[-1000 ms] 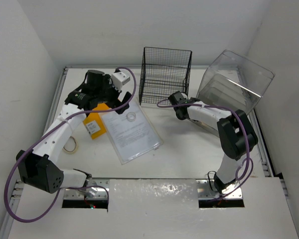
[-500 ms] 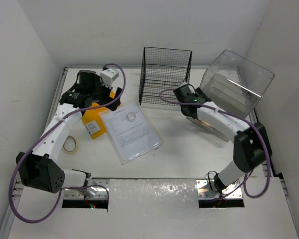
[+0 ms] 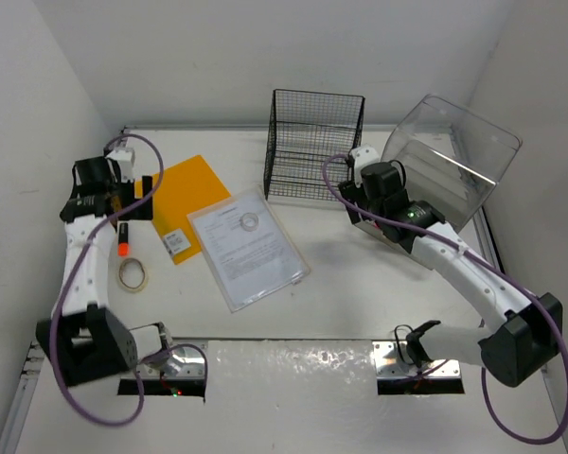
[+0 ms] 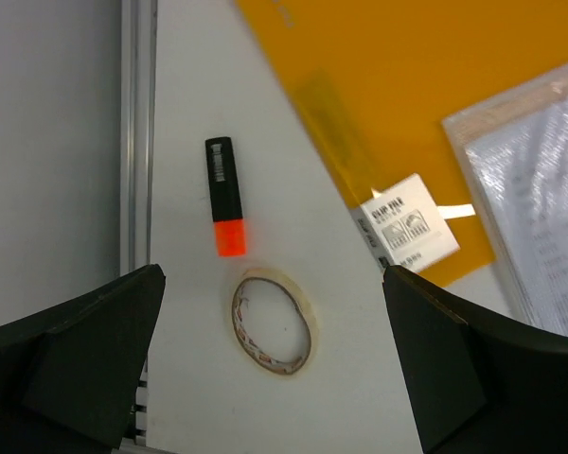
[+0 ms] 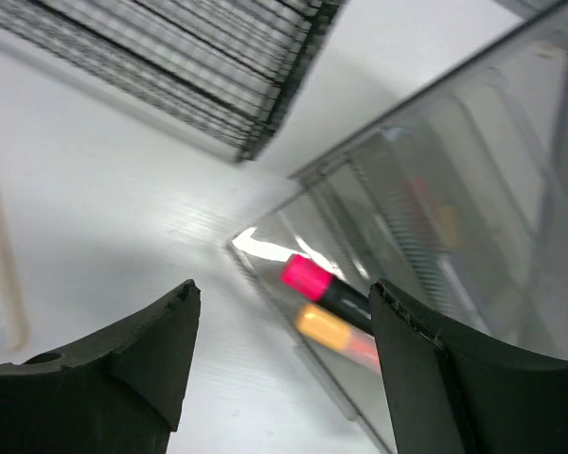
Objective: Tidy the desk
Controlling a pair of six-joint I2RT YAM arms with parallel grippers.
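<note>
Starting at the L gripper (image 4: 273, 284): fingers spread wide, nothing between, hovering far left of the wire rack (image 3: 314, 142) above an orange-tipped marker (image 4: 225, 196) and a tape roll (image 4: 274, 324). The R gripper (image 5: 284, 293) is also spread & empty, just right of the rack's near corner, facing the clear drawer box (image 3: 450, 161). A pink marker (image 5: 310, 278) and an orange marker (image 5: 324, 326) lie inside the box.

Between the L gripper and the rack sit a yellow folder (image 4: 407, 95), a white label card (image 4: 409, 230) and a clear sleeve (image 3: 249, 246) w/ paper.

All of this rests on the desk (image 3: 360, 293), which spreads under and around the rack out to its metal rails (image 4: 137, 113). We judge the desk stiff, heavy, fixed and smooth, so flat sheets prob. slide on it. It gives us nothing to grab, so we'd take the loose items instead, e.g. the orange-tipped marker across its barrel.

The desk's top lies flat, facing up. Its long axis prob. runs left-right, parallel to the rack's front, tho perspective leaves that approx.
</note>
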